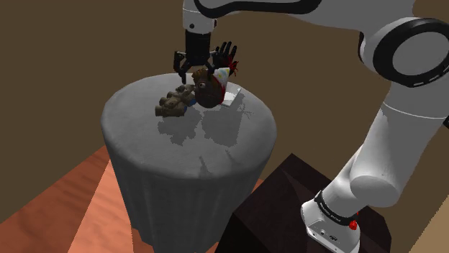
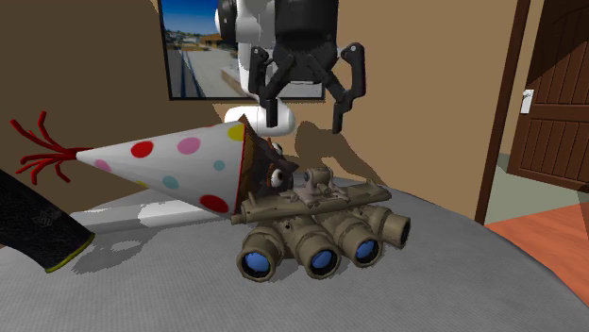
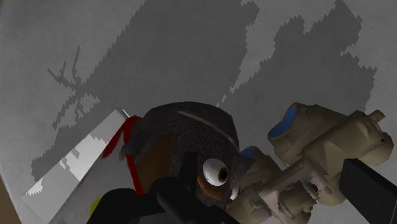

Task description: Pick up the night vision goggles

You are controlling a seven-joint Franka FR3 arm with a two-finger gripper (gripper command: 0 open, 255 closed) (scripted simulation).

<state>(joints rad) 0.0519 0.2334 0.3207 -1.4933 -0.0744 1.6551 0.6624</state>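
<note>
While the tool [image 2: 304,118] hangs with its two black fingers spread wide and nothing between them, the night vision goggles [image 2: 316,224] lie on the round grey surface [image 2: 481,283], touching the brown round figure [image 2: 267,172]. Goggles: tan housing, several tubes with blue lenses, set beside the figure on the side away from its hat. Figure: dark brown, one white eye showing. Party hat [image 2: 179,165]: white cone with coloured dots and a red tassel at the tip, its wide end against the figure. Tool: above the join of figure and goggles; in the wrist view one finger stands over the figure, the other over the goggles' housing. Black glove [image 2: 33,231] with a yellowish edge: on the surface beyond the hat from the figure.
</note>
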